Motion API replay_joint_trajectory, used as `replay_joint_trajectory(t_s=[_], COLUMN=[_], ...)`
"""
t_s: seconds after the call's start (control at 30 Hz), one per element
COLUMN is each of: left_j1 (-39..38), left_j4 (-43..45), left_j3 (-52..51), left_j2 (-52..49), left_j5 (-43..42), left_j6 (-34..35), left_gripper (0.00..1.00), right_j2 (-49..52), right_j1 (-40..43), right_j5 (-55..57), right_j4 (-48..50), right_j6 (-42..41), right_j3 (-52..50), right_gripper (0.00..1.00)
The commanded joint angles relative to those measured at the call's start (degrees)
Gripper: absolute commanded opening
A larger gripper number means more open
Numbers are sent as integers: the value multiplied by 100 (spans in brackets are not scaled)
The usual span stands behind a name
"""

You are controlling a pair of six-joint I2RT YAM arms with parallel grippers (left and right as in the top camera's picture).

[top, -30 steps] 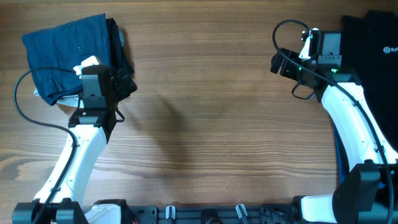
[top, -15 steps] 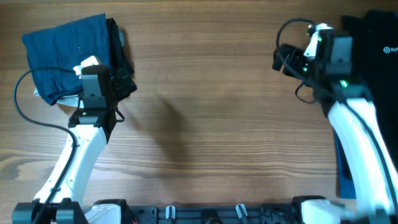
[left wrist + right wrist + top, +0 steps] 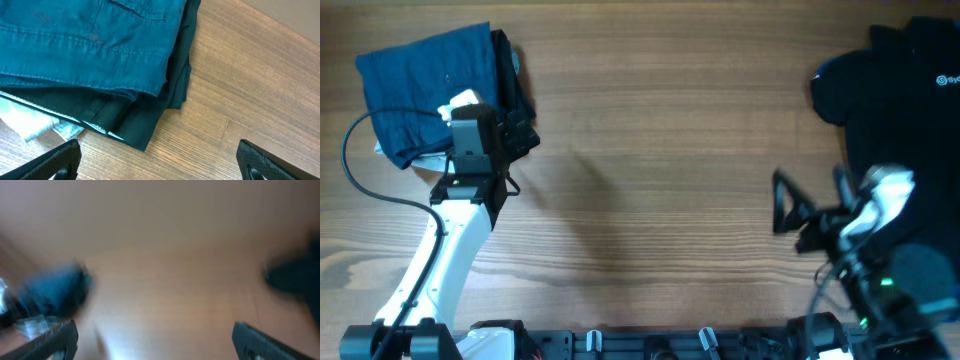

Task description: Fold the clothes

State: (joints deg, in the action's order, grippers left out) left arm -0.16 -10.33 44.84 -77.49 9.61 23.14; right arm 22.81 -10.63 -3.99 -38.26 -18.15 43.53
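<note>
A folded stack of clothes lies at the table's far left: a blue garment (image 3: 420,80) on top, a black garment (image 3: 510,75) under it, and a pale piece (image 3: 465,100) at its front edge. My left gripper (image 3: 516,135) is open and empty just in front of the stack. The left wrist view shows the blue garment (image 3: 85,40) over the black one (image 3: 150,110), with my fingers (image 3: 160,162) spread wide above bare wood. A crumpled black shirt (image 3: 905,90) with a white logo lies at the far right. My right gripper (image 3: 810,212) is open and empty near the front right; its wrist view (image 3: 155,342) is blurred.
The wooden table (image 3: 660,150) stretches between the stack and the black shirt. The right wrist view shows only a blurred blue shape (image 3: 50,290) at left and a dark shape (image 3: 295,275) at right. The arm bases stand along the front edge (image 3: 650,345).
My right arm has swung fast from the far right, beside the black shirt, back to the front right. The shirt's left part now shows. The left arm has not moved.
</note>
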Motion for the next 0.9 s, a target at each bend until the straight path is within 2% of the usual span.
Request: replay_joint_trajectory(t_s=[0.0,0.03,0.13,0.3,0.37,0.43,0.53,0.63,0.73,0.87], left_j1=[-4,-4,-7,-4,-7,-4,-4,-4,-4,-4], left_j4=[17,17,17,17,17,15,17,17,17,17], left_j3=[-17,-17,-17,-17,-17,-17,-17,-17,-17,-17], left_j2=[-28,-28,-28,-26,-28,-28,-28,-28,-28,-28], left_j5=[96,96,96,96,94,96,96,96,96,96], left_j6=[-66,-66,-66,-66,-66,-66,-66,-66,-66,-66], left_gripper=[100,100,100,100,100,100,100,100,100,100], right_j2=[-538,-584,-597,-595,-597,-629,-826,-1274,-1788,-2144], right_j1=[111,127,140,140,140,140,140,140,140,140], right_j5=[57,55,57,726,1067,1056,809,629,651,651], right_j4=[-1917,-2267,-2312,-2002,-922,308,2758,4356,4911,5023], right_j6=[-2,-177,-1021,-1099,-931,-339,754,1241,1333,1351], right_j3=[-164,-179,-195,-203,-273,-507,-1410,-2461,-3228,-3956], right_gripper=[100,100,100,100,100,100,100,100,100,100])
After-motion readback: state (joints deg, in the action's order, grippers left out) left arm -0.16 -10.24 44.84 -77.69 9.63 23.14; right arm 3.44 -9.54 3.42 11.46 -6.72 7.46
